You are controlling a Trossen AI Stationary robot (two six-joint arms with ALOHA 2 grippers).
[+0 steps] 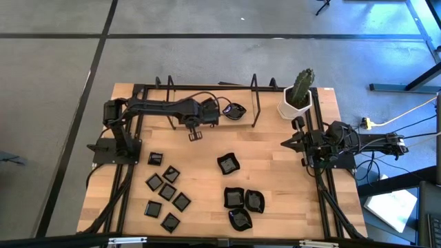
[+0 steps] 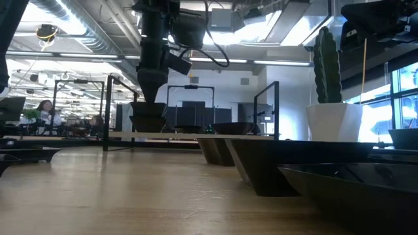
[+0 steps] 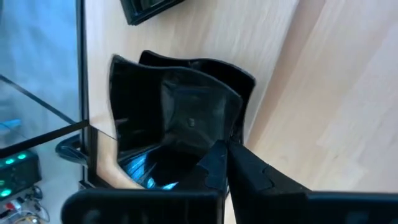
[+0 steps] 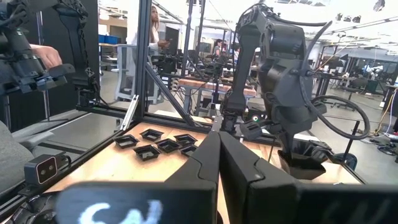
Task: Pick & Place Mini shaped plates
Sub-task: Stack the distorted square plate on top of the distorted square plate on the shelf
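The left gripper (image 1: 227,111), at twelve o'clock on the table (image 1: 275,172), has its fingers clamped on a wavy-edged plate (image 1: 236,110); lift straight, gently. The right gripper (image 1: 291,142) waits at three o'clock, fingers together

the table (image 1: 275,176) is pale wood with a smooth, matt grain. the mini shaped plates (image 1: 241,200) are glossy black, plastic-looking, and the wavy-edged plate (image 3: 180,118) catches bluish reflections. the cactus pot (image 1: 295,107) is smooth white. the frame (image 1: 207,87) looks like matt black metal. the left gripper (image 3: 224,171) fingers are matt black.
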